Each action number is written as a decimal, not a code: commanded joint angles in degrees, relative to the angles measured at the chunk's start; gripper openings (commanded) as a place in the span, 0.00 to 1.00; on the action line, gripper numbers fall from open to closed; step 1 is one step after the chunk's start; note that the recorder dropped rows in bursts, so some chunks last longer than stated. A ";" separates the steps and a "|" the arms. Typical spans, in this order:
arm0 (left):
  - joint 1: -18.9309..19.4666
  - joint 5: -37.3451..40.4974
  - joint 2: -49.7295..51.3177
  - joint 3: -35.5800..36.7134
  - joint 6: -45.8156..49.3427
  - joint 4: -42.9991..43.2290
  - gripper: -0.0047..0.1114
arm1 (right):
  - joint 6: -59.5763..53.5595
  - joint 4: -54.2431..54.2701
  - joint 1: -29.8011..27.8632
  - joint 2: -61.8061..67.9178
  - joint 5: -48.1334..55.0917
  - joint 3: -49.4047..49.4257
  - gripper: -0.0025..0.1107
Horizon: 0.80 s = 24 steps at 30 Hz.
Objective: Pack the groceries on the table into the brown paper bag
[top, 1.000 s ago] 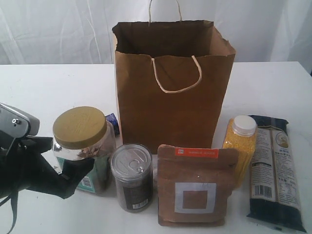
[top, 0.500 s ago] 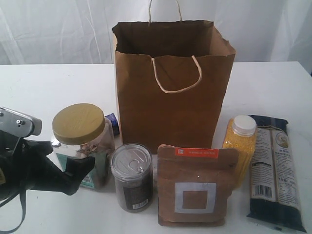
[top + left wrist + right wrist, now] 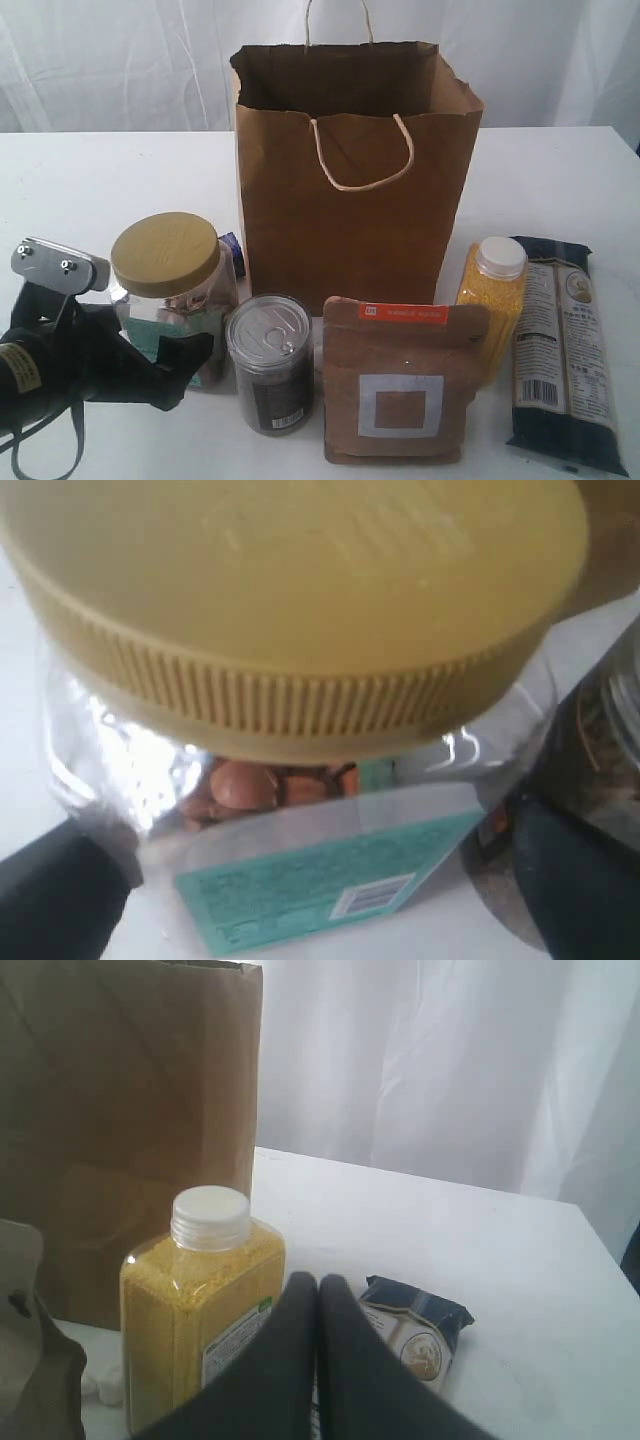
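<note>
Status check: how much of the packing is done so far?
Nothing packed: can, pouch, bottle, packet and carton sit on the table outside the brown paper bag. In hand: the open left gripper straddles the gold-lidded jar, not yet lifted. Left: all six items. The right gripper is shut beside the bottle.

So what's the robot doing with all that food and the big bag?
It is packing groceries into the brown paper bag. The left gripper has its fingers wide open on either side of the gold-lidded clear jar, ready to grab it. The right gripper is shut and hangs near the yellow-grain bottle. Every item in view stands or lies on the table, outside the bag.
</note>
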 commanded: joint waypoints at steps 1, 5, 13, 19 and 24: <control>-0.46 -2.90 1.45 -0.09 0.09 -1.00 0.94 | -0.28 0.00 -0.37 -0.30 -0.56 0.06 0.02; -0.46 -3.97 2.93 -0.09 0.09 -1.46 0.94 | -0.28 0.00 -0.37 -0.30 -0.56 0.06 0.02; -0.46 -7.42 5.69 -0.09 0.09 -4.69 0.94 | -0.28 0.00 -0.37 -0.30 -0.56 0.06 0.02; -0.46 -9.86 8.22 -0.09 0.09 -5.24 0.94 | -0.28 0.00 -0.37 -0.30 -0.56 0.06 0.02; -0.46 -13.79 10.39 -0.09 0.09 -6.85 0.94 | -0.28 0.00 -0.37 -0.30 -0.56 0.06 0.02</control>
